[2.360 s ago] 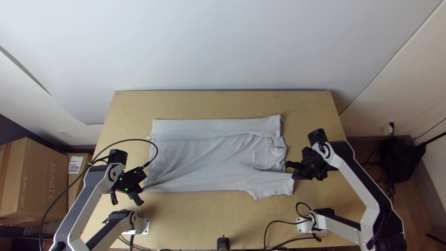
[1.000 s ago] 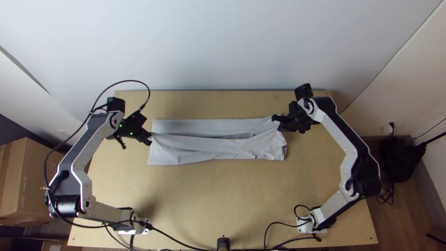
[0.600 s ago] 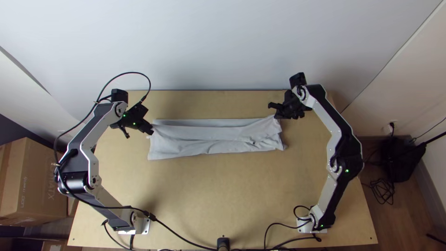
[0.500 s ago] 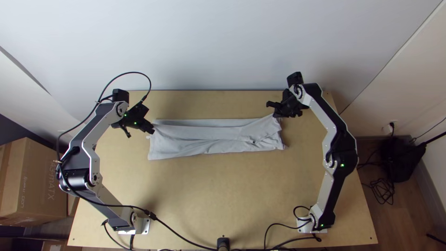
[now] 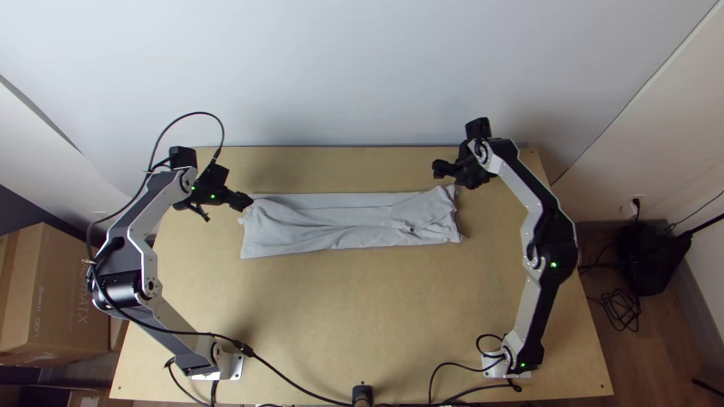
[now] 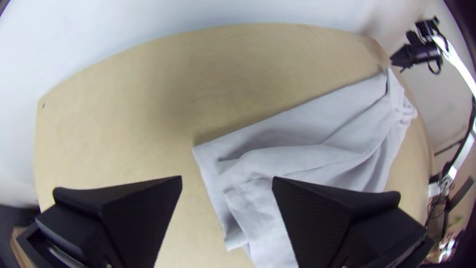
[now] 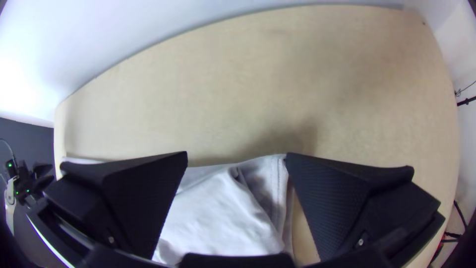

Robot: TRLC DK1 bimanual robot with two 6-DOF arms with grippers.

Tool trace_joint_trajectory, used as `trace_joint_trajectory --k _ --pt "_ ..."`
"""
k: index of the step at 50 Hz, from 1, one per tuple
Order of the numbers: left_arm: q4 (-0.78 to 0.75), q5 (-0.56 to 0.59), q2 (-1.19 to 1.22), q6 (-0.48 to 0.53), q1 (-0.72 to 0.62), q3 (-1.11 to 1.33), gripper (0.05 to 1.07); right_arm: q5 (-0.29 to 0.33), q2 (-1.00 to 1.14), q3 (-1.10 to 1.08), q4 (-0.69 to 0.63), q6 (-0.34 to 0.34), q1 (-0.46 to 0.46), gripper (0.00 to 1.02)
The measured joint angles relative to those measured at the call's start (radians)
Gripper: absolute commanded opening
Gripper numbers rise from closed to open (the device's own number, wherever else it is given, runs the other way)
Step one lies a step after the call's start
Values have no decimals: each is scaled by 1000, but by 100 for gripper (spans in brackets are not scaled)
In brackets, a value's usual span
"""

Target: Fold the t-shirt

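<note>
The left gripper (image 5: 228, 209) and right gripper (image 5: 451, 175) gape wide; the T-shirt (image 5: 339, 226) lies between them, a long wrinkled strip, seemingly just below their fingertips.

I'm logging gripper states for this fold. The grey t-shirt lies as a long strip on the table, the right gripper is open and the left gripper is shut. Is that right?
Not quite: the left gripper is open, its fingers wide apart in the left wrist view. The right gripper is open, and the t-shirt lies as a long strip on the table.
</note>
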State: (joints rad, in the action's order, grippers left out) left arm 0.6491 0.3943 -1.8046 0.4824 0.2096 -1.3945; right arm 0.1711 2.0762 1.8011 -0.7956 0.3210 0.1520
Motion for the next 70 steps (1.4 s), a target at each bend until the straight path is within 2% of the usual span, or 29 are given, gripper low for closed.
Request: trace_joint_trajectory --k 6,10,13,20,29,35,43,61,70 --pt "23 129 24 -68 64 1 103 9 -164 -82 29 26 -9 99" --pt "46 208 46 -109 114 1 103 42 -268 -110 34 67 -13 99" --pt "69 237 57 -129 149 1 103 90 -335 -119 38 102 -18 99" --pt "84 306 59 -143 197 26 103 282 -443 -119 27 209 -35 99" --pt "135 432 30 -121 229 66 102 591 -476 -98 -2 351 -92 99" --pt "146 472 1 -96 239 94 102 695 -481 -98 -6 390 -127 99" --pt "146 478 -54 -81 232 117 102 739 -506 -86 -9 408 -126 99" --pt "145 458 -82 -81 160 159 102 746 -560 -78 -8 408 -76 99" --pt "91 428 -87 -95 96 175 102 746 -576 -78 -9 408 -67 99"
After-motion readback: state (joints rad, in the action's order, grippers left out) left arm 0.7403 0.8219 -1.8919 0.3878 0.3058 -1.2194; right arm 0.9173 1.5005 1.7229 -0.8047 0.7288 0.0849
